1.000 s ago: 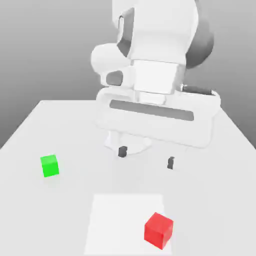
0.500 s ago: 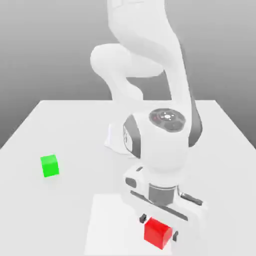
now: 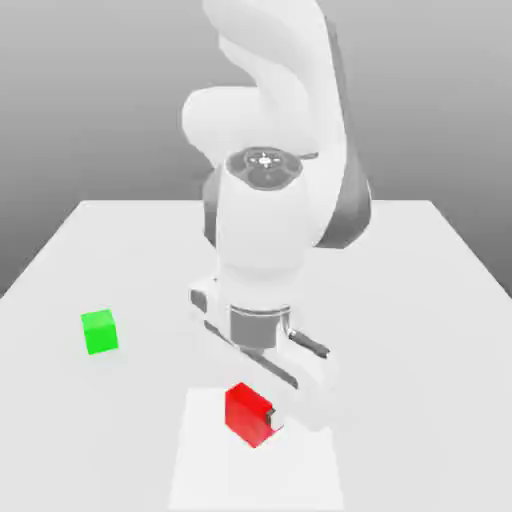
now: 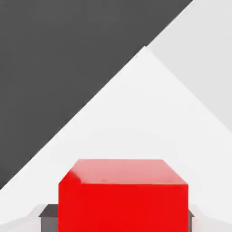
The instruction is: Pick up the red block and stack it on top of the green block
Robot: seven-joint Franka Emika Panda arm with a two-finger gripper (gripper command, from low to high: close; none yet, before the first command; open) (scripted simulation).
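Above the pale square patch, pincer clamped on red block, green block well apart leftward.

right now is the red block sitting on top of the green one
No, the red block is clamped in the gripper, while the green block sits alone on the table toward the exterior view's left.

you have one white tabletop, flat and matte, its far edge running straight across the exterior view. a paler rectangular patch lies on its near part. behind it you face a plain grey backdrop, lighter at top, darker toward the table. lighting is soft and even.
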